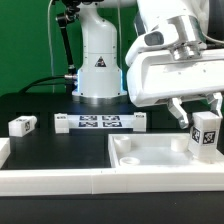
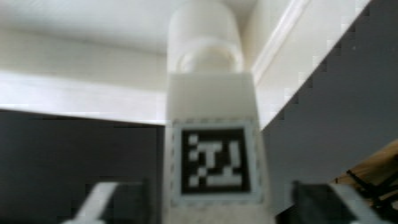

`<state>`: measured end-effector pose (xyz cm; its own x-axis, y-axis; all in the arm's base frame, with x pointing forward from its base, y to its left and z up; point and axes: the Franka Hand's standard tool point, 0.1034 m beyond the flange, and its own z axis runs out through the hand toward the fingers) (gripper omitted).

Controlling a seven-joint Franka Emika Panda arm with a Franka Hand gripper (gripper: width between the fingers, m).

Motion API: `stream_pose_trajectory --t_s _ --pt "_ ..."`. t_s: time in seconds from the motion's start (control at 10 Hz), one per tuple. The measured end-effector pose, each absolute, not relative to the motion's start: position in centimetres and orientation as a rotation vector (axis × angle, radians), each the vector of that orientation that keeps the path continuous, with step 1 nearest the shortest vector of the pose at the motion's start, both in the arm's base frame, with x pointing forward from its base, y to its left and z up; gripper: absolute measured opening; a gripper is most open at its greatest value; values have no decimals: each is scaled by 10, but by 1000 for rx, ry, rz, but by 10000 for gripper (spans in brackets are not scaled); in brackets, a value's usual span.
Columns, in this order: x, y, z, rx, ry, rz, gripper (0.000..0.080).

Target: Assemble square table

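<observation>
Wrist view: a white block leg (image 2: 214,110) stands upright in the middle of the picture, its black-and-white tag facing the camera. Behind it rises the white tabletop (image 2: 71,70), rimmed side up. The fingers (image 2: 107,205) flank the leg's tagged end, one on each side, with a dark gap between each finger and the leg. The jaws are therefore spread and grip nothing.

In the exterior view this leg stands on end at the tabletop's far end on the exterior view's right. The gripper (image 1: 200,112) hangs just above it, straddling its top. The tabletop lies flat on the black table (image 1: 40,145), right against the long white border wall (image 1: 60,182) at the near edge. A second leg (image 1: 22,125) lies on its side well apart at the exterior view's left. The marker board (image 1: 100,123) lies between the two legs, in front of the robot base (image 1: 97,65).
</observation>
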<state>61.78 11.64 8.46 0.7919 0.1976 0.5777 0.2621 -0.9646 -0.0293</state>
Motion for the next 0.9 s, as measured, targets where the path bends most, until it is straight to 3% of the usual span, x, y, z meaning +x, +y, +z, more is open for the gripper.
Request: stream_pose_trajectory --t_s 0.1,0.5,0.9 --pt "618 116 84 -2871 -369 -906 607" --pt "618 111 85 -2878 -366 -908 647" --pt "622 112 104 -2877 -371 -886 649"
